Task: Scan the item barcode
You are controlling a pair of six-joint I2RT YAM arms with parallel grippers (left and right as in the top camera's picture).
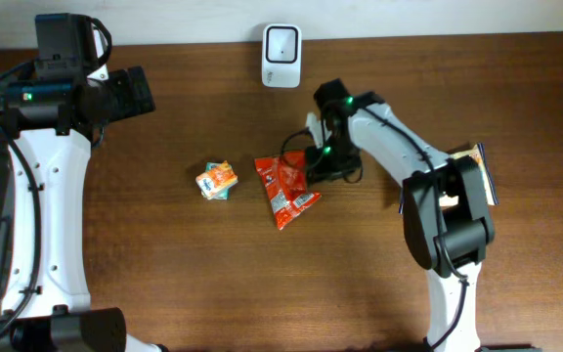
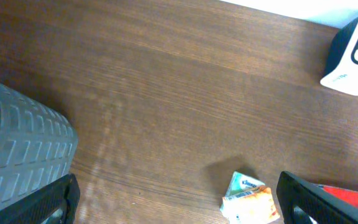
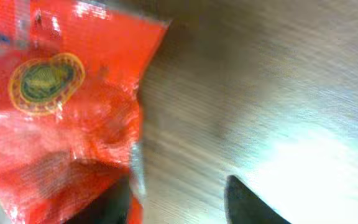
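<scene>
A red snack packet (image 1: 283, 191) lies flat on the wooden table, just left of my right gripper (image 1: 323, 161). In the right wrist view the red packet (image 3: 61, 106) fills the left side and its edge lies against the left finger. The right gripper (image 3: 176, 205) is open, and mostly bare wood shows between its fingers. A small orange and white packet (image 1: 217, 181) lies further left, apart from both arms. The white barcode scanner (image 1: 281, 56) stands at the table's back edge. My left gripper (image 1: 133, 91) hangs wide open at the back left, holding nothing, with the orange packet (image 2: 250, 199) low in its view.
A flat item with a blue edge (image 1: 475, 164) lies at the right, partly behind the right arm. The scanner (image 2: 356, 53) shows at the top right of the left wrist view. A grey ribbed surface (image 2: 17, 155) fills that view's lower left.
</scene>
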